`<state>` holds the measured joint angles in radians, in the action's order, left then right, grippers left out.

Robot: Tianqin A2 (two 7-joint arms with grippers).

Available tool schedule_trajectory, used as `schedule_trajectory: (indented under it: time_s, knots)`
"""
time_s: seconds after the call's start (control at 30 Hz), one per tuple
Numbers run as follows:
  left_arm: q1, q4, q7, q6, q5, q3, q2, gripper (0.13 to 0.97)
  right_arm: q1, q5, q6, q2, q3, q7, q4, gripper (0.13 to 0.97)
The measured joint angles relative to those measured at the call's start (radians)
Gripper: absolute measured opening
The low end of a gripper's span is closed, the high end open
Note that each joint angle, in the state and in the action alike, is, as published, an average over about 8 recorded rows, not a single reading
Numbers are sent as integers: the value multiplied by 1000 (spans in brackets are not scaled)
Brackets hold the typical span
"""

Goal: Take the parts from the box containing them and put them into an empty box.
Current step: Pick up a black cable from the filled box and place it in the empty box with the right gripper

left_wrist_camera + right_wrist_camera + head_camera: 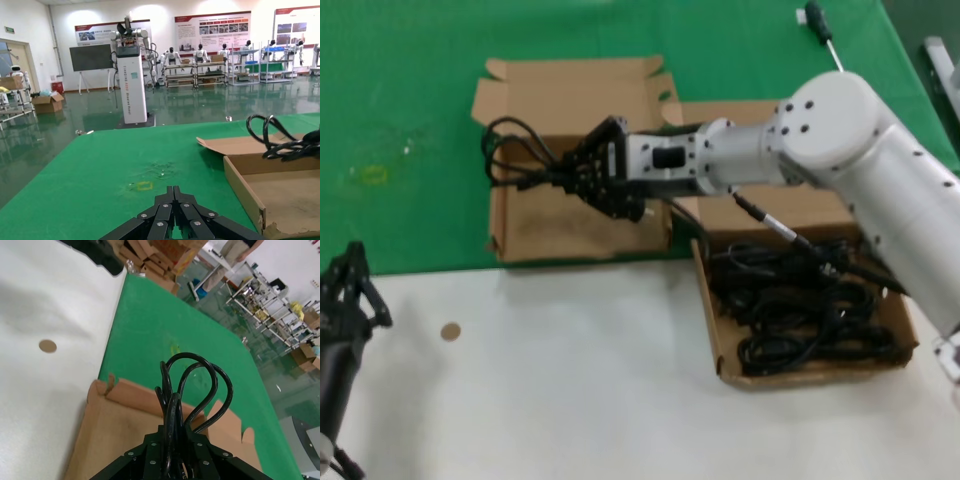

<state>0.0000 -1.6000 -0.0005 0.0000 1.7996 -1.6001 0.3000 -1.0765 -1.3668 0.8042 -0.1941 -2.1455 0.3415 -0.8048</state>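
1. The right hand (552, 177) reached across from the robot's right and hung over the empty box (535, 235), its fingers clamped on a cable bundle (515, 155).
2. That cable bundle was off the cardboard, its black loops fanning past the fingertips towards the box's left wall; the right wrist view showed the loops (192, 385) standing up out of the hand, with the box floor (107, 440) right beneath.
3. The empty box sat on the green mat (410, 120), lid folded back flat behind it.
4. The rest of the cables (800, 310) lay heaped in the box containing them (720, 345), just beside the empty box on the robot's right, on the white table (570, 380).
5. A screwdriver (820, 30) lay on the green mat, well apart at the far right.
6. The left hand (350, 290) waited low at the near left edge of the table; its fingers were closed.
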Motion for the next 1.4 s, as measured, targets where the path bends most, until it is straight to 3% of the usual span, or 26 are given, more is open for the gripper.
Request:
schedule_trajectory:
  time_s: [0.43,0.73,1.1,1.4]
  knots:
    - [0,0,0,0,0,0,0,152,-119,-33,-72,116,32,213,346,218]
    - [0,0,0,0,0,0,0,152,-170,-59,-96,153,65,330,491,217]
    - [0,0,0,0,0,0,0,152,-175,-64,-108,162,80,368,523,228]
    - [0,0,0,0,0,0,0,152,-149,-49,-103,147,70,331,465,307]
